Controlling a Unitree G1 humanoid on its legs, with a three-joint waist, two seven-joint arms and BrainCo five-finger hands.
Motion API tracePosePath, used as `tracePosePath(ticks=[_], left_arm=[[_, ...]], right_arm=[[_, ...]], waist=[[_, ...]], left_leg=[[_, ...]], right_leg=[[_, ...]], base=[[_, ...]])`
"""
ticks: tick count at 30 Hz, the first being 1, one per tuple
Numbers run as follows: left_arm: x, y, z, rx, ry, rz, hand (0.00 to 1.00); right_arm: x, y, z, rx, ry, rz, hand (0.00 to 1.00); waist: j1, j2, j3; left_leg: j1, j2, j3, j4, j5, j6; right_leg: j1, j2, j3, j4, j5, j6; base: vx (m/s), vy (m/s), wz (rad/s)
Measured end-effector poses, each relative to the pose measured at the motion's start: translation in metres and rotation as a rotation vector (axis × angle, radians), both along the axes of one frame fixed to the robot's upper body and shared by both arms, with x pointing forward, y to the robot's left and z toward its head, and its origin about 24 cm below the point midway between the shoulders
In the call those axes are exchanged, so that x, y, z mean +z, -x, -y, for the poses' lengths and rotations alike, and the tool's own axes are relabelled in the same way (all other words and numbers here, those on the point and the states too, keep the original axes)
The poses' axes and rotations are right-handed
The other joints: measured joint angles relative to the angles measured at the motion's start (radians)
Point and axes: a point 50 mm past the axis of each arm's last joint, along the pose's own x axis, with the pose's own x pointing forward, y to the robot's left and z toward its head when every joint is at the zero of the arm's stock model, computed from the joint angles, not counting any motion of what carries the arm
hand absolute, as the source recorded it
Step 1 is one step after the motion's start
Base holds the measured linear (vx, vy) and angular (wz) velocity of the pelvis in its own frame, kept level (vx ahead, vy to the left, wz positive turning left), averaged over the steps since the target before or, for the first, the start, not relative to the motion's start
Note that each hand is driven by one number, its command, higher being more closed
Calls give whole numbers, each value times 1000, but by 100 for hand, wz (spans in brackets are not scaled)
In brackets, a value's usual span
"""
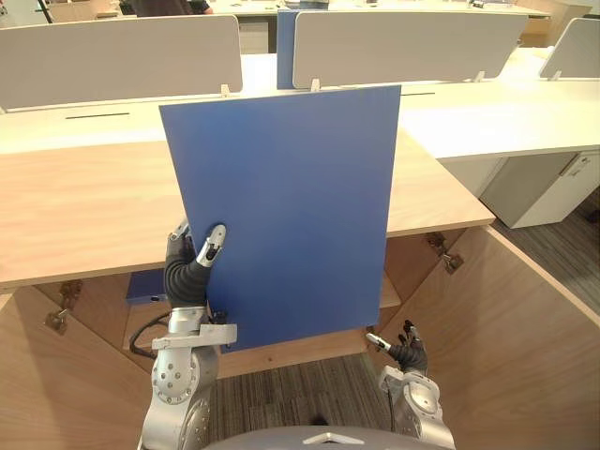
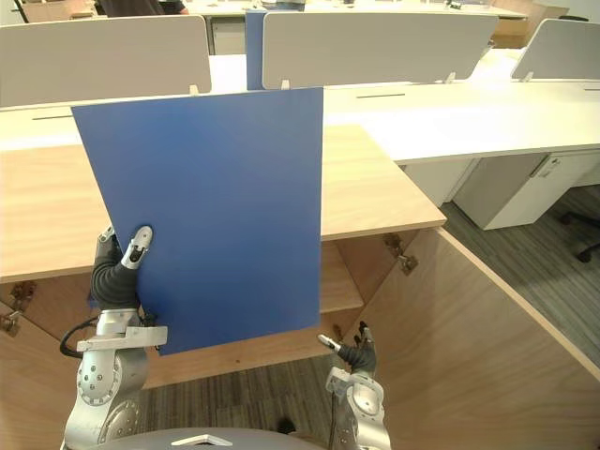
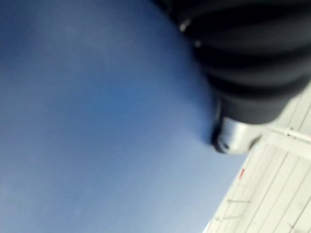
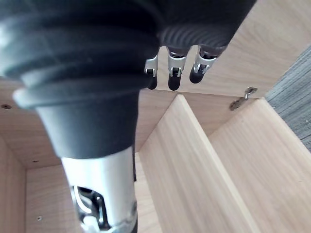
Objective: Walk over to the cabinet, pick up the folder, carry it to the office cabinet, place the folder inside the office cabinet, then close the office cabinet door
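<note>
Open cabinet point(image 1: 84, 206) ahead; left robot hand point(image 1: 190, 267) pinches folder point(image 1: 291, 206) edge.

1. Wood cabinet point(image 1: 84, 202): flat top, both doors swung wide open, L door point(image 1: 37, 375) & R door point(image 1: 525, 328). Metal hinges point(image 1: 448, 255) show by the doors.
2. Inside: a wood shelf point(image 4: 194, 165) runs across. A flat blue thing point(image 1: 145, 286) sits on the L at shelf height; can't tell what it is.
3. Floor point(image 1: 281, 389): grey stripy carpet in front of the cabinet.
4. Behind: white desks point(image 1: 497, 117) w/ grey screens point(image 1: 122, 56) standing on them.
</note>
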Motion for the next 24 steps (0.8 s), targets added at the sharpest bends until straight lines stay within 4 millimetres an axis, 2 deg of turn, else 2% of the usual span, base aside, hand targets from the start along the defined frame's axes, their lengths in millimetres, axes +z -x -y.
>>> tracePosePath(ticks=[8,16,24], left_arm=[[-6,-2,-15,92,-114,-25,100],[-9,1,-24,141,-154,-40,100],[-8,1,-30,181,-163,-38,100]], right_arm=[[38,-5,-1,-24,1,206,0],[79,-10,-4,-10,-66,448,0],[109,-22,-32,174,-174,628,0]], waist=[[-2,1,10],[-2,5,25],[1,6,28]], left_leg=[[2,0,3,0,-4,5],[-7,-1,12,2,-9,7],[-6,0,30,10,-17,9]], right_leg=[[-1,1,6,-1,0,0],[-15,2,18,-5,0,1],[-18,5,26,-3,5,1]], base=[[-2,4,-1],[-11,10,-4],[-2,17,-5]])
